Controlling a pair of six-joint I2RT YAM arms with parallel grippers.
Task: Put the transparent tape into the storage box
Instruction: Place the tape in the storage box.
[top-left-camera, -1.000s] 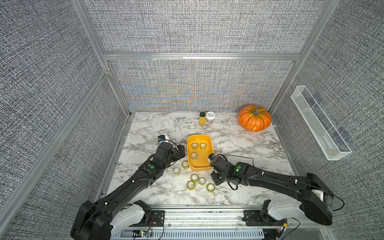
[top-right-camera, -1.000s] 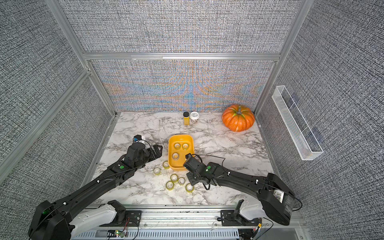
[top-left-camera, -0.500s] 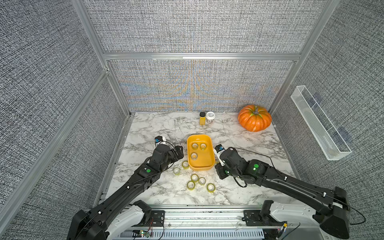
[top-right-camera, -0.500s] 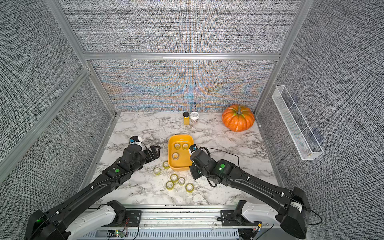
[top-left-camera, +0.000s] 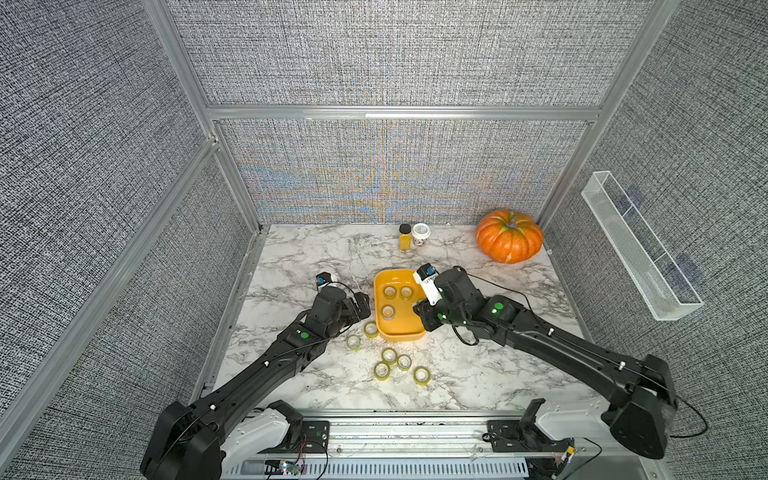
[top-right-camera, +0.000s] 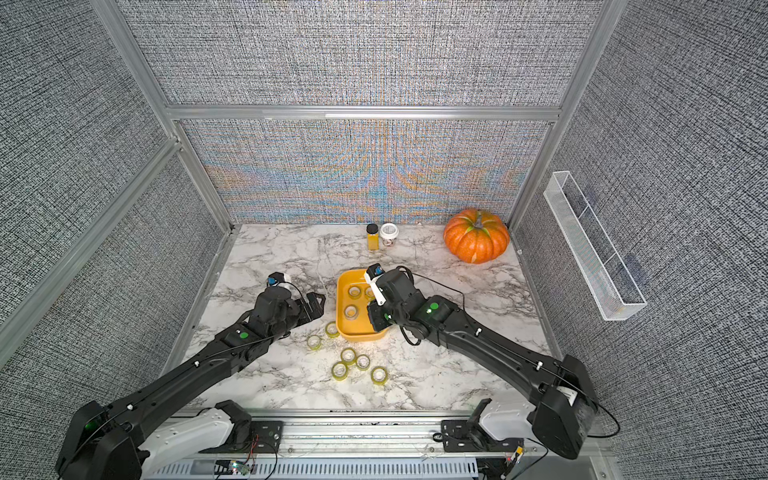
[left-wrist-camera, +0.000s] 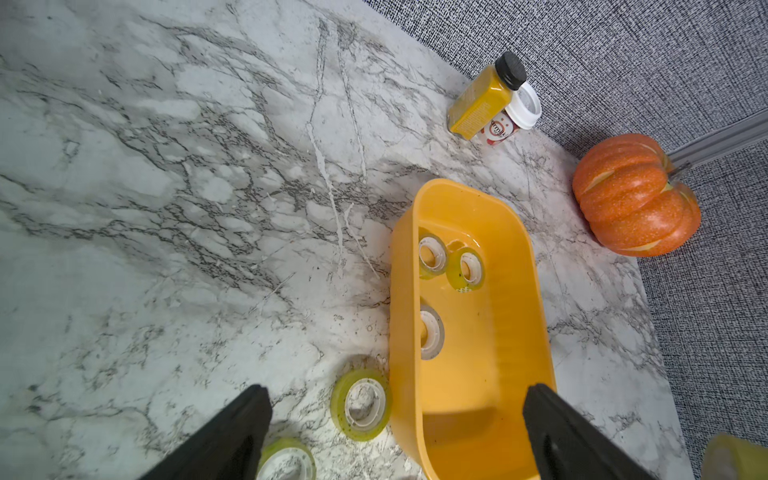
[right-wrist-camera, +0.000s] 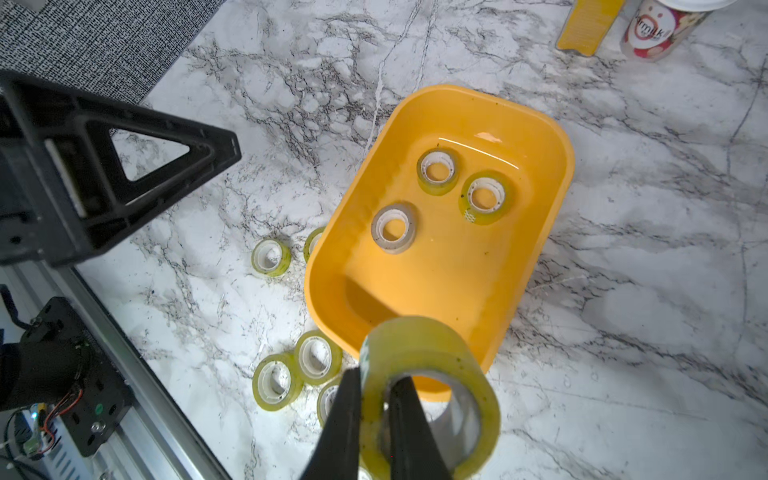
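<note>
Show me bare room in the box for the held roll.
Bare: the box's near half, between the grey roll and the near rim. Crowded: the far end, two rolls; the table before the box, loose rolls.

The only lettering that can be read is on the red-and-white label of the white-lidded jar (right-wrist-camera: 658, 25), far ahead of the right gripper (right-wrist-camera: 376, 374). It reads "rmilk", with the start of the word hidden, and sits next to a drawn smiling face. The same word shows from the left gripper (left-wrist-camera: 397, 390), also far ahead. The yellow bottle (right-wrist-camera: 586, 25) just beside the jar carries rows of print too fine to read. A white tag (top-left-camera: 428, 286) on the wrist behind the right gripper bears dark marks that cannot be made out.
</note>
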